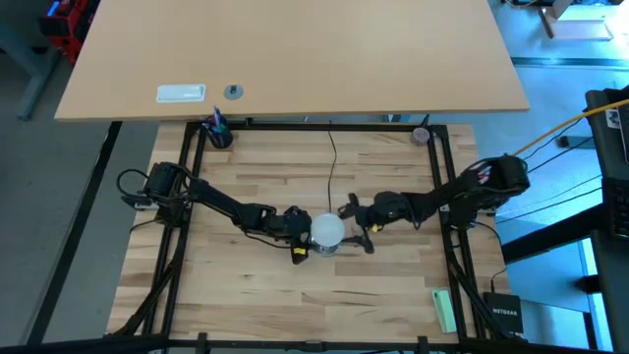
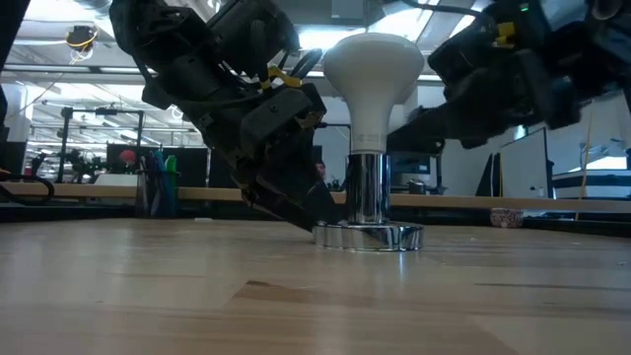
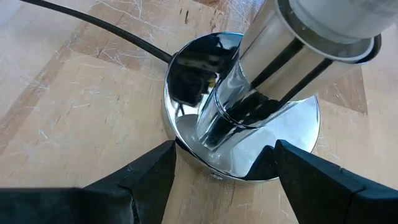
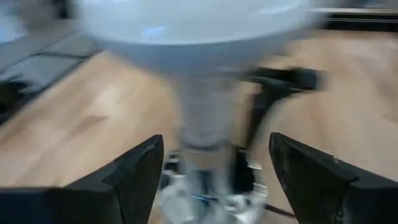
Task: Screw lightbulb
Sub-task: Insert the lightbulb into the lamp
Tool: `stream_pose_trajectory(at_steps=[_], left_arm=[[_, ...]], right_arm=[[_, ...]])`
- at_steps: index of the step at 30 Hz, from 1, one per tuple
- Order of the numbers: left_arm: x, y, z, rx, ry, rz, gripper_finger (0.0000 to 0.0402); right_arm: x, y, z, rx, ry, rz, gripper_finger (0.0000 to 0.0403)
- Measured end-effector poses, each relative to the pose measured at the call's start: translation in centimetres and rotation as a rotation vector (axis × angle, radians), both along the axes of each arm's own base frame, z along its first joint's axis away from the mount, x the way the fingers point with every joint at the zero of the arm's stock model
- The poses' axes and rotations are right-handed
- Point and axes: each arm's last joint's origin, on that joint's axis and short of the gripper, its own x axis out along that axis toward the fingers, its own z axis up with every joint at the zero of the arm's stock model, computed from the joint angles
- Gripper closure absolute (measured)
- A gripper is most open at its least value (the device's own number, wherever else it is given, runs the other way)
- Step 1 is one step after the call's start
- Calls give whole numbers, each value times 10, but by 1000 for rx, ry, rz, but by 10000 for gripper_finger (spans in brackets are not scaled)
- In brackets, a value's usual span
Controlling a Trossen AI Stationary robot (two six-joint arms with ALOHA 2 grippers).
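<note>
The frosted white lightbulb [image 2: 373, 67] stands upright with its neck in the silver socket's tube [image 2: 365, 187], whose round base [image 2: 369, 237] rests flat on the wooden table. From above the bulb [image 1: 327, 231] shows mid-table between both arms. My left gripper [image 3: 225, 163] is low at the socket's base, on its left side. My right gripper [image 4: 214, 163] is open at the bulb's right side. Its fingers stand on either side of the bulb's neck [image 4: 202, 118] with gaps, below the dome. My left gripper has its two open fingertips at the socket's round base, at the rim nearest the gripper [image 3: 214, 174]. One finger [image 3: 155, 168] meets the rim's edge and the other [image 3: 292, 168] lies over the flange just inside that rim. The fingers slant down from the table's left. The base stays flat on the table.
The socket's thin black cord [image 1: 332, 162] runs toward the table's far edge. A cup with pens [image 1: 216, 133] and a small round object [image 1: 422, 135] stand at the far corners. A green block [image 1: 444, 310] lies near right. A black frame borders the table.
</note>
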Motion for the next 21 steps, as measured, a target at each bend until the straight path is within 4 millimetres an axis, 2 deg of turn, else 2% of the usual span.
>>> stream_pose_trajectory(at_steps=[7, 14, 18, 21], left_arm=[[0, 0, 0, 8, 0, -7, 141], [0, 0, 0, 10, 0, -8, 141], [0, 0, 0, 10, 0, -8, 141], [0, 0, 0, 12, 0, -10, 141]], right_arm=[[24, -11, -4, 8, -83, 126, 110], [48, -15, -11, 40, -80, 249, 114], [51, -14, -9, 32, -98, 285, 154], [51, -14, -11, 23, -76, 269, 216]])
